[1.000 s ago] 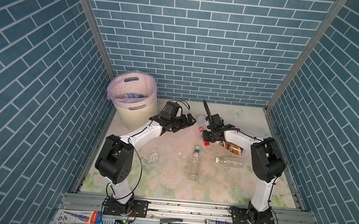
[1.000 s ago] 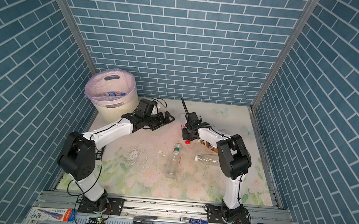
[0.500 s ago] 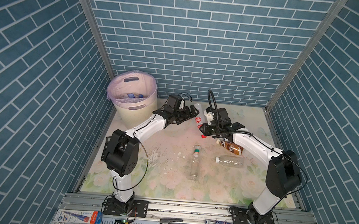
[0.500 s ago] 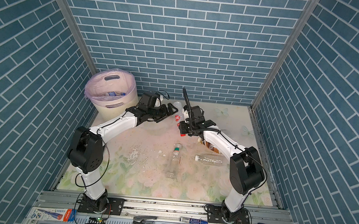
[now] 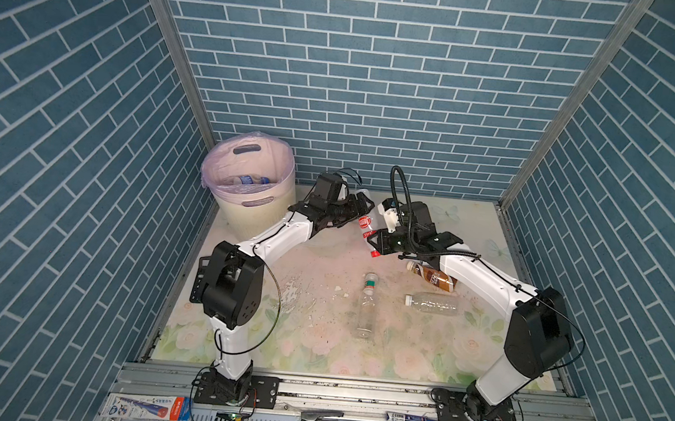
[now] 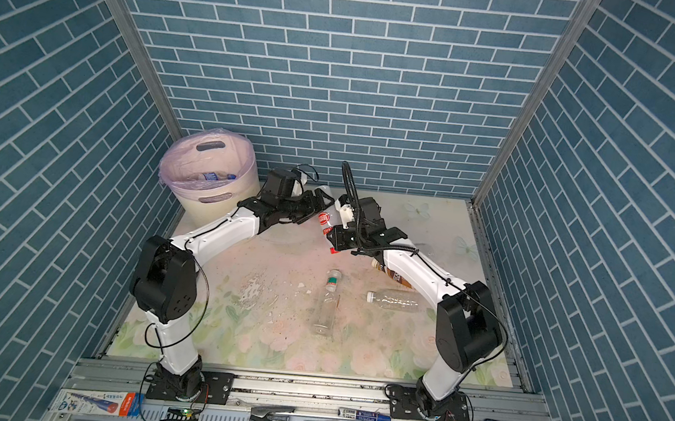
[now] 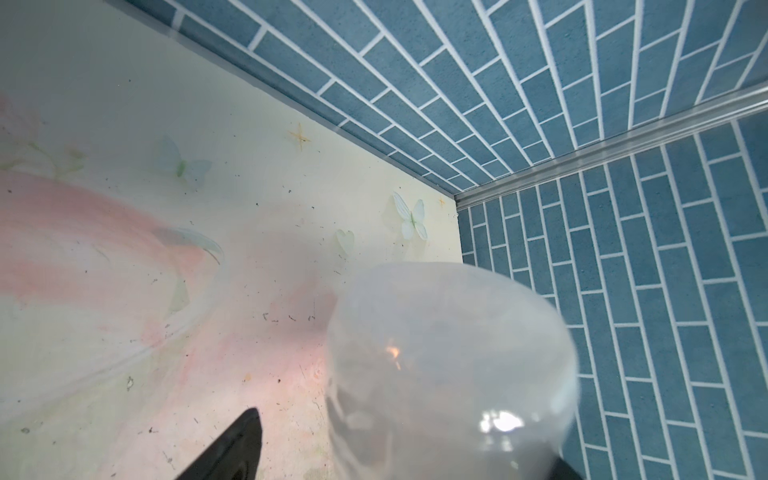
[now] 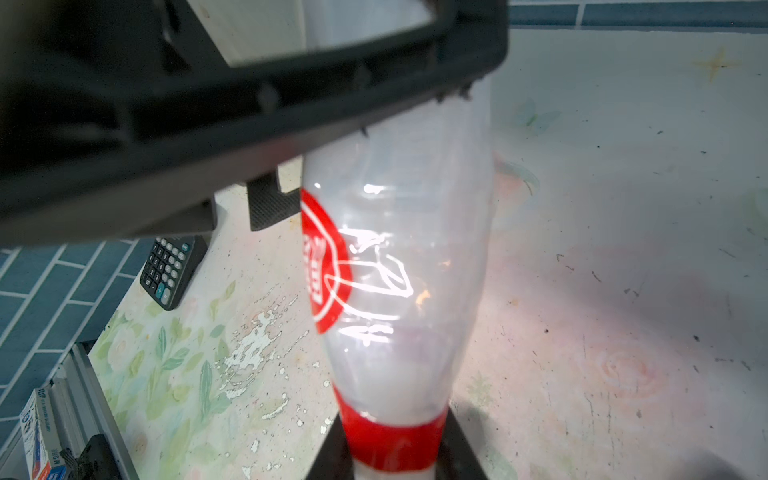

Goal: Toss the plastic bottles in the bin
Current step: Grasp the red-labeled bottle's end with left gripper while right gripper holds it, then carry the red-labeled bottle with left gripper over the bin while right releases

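Mid-handoff: the white bottle (image 5: 366, 227) hangs in the air near the bin (image 5: 243, 216), between my two arms, cap down and base up. My right jaws pinch its red neck. My left jaws are spread around the base, not gripping yet. The left arm reaches out from the bin's side, so it's the nearer one for the drop.

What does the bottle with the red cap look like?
The bottle is cloudy see-through plastic, looks empty, with a round red label and a red cap. It is tilted in the air above the table. The right gripper pinches its cap end; the left gripper surrounds its bottom end, with a gap on one side.
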Robot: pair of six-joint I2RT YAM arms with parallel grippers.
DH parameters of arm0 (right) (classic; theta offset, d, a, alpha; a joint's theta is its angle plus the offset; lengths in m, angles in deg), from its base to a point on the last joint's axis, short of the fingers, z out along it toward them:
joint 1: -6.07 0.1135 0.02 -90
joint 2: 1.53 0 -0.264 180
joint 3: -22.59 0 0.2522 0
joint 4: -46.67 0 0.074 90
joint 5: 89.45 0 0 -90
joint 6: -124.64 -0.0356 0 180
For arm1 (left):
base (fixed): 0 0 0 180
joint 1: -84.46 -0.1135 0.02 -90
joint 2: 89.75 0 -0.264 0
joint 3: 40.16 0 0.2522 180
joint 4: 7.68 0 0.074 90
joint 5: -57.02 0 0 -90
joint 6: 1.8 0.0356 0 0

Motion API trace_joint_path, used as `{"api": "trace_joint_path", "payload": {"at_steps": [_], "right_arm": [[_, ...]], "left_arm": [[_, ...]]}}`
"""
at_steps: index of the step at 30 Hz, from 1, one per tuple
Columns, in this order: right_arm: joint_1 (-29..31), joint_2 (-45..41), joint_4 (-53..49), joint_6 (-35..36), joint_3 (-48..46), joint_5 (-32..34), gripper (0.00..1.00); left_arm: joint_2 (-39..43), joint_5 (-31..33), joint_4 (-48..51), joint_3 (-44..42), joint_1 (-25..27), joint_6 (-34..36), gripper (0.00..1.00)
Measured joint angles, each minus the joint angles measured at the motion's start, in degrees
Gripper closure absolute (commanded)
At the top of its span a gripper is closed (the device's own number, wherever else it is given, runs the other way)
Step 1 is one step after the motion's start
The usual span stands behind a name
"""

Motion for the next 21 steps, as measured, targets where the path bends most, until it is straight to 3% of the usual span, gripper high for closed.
{"api": "trace_joint_path", "payload": {"at_steps": [4,10,16,21], "right_arm": [[0.31,0.00,0.02,0.13,-0.07,-0.42,0.72],[0.57,-0.02,0.31,0.17,-0.22,-1.05,0.67],[0.59,-0.17,1.01,0.46,-0.22,-1.51,0.47],[0.59,-1.11,1.29,0.63,-0.22,-1.53,0.36]], "left_arm": [[0.02,0.02,-1.27,0.00,-0.04,-0.61,0.36],[0.00,-0.02,-2.01,0.00,-0.17,-0.79,0.45],[0.02,0.00,-2.01,0.00,-0.74,-0.81,0.51],[0.13,0.31,-1.86,0.00,-2.16,-0.37,0.51]]}}
